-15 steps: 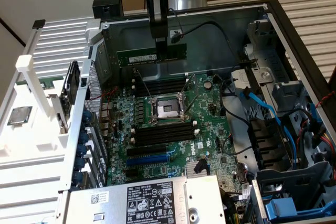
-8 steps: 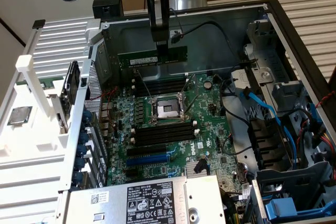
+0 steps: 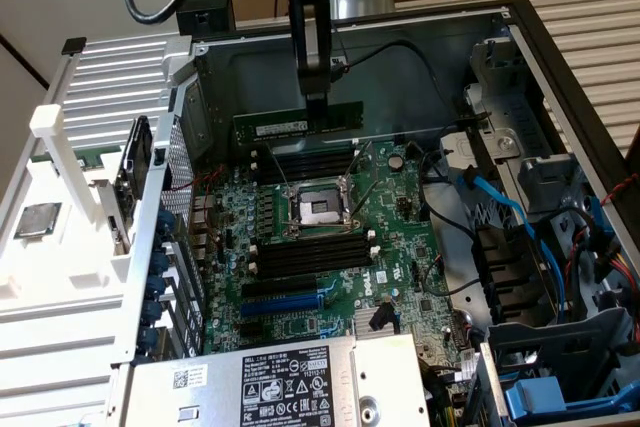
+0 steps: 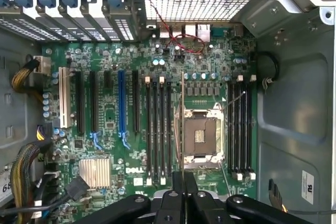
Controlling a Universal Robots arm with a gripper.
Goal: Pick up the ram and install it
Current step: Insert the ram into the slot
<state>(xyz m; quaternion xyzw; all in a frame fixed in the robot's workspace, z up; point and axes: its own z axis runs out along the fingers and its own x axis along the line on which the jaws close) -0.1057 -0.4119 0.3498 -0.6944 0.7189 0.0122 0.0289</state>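
The ram [image 3: 298, 125] was gripped by the closed gripper [image 3: 316, 105] inside the open case, above the motherboard [image 3: 300, 297]. Black memory slots [image 3: 305, 160] lay just below it, beside the open processor socket [image 3: 318, 209]. Cables [image 3: 497, 202] were bundled at the exterior view's right. Its long axis was held level, parallel with the slots.
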